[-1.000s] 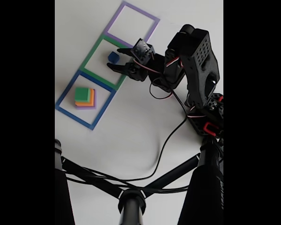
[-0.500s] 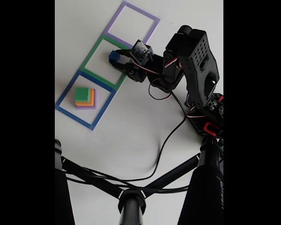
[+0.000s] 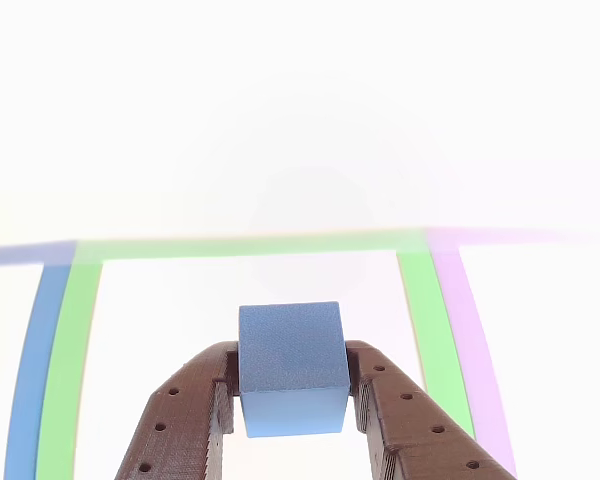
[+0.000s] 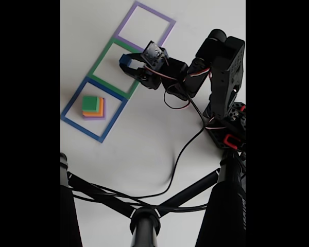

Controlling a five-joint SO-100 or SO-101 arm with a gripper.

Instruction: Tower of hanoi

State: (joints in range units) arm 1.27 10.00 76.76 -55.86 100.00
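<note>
— Blue is the colour of the small cube [image 3: 291, 366], and it is held tight between the two brown fingers [image 3: 185, 420] of the pincer [image 4: 127, 64]. Where is it seen?

— Right in the middle of the pincer's grip, in the other view. In the fixed view the cube [image 4: 125, 60] is seen at the pincer's tip, over the green square outline [image 4: 100, 58] on the white desk [image 4: 144, 149]. It cannot be told if the cube is touching the desk or lifted off it.

— And the other blocks?

— A stack [image 4: 93, 107] is seen well apart from the pincer, inside the blue square outline [image 4: 72, 108]. Green is on top, then orange-yellow, then purple at the bottom. A purple square outline [image 4: 167, 31] lies past the pincer on the other side.

— How will the cube feel when it is moved?

— It is judged to be light and stiff, with a dull face that should not slip much. It looks small, so it could twist if squeezed at a corner.

— Where should it be held?

— On two flat sides facing each other, near the middle, as it is held now.
</note>
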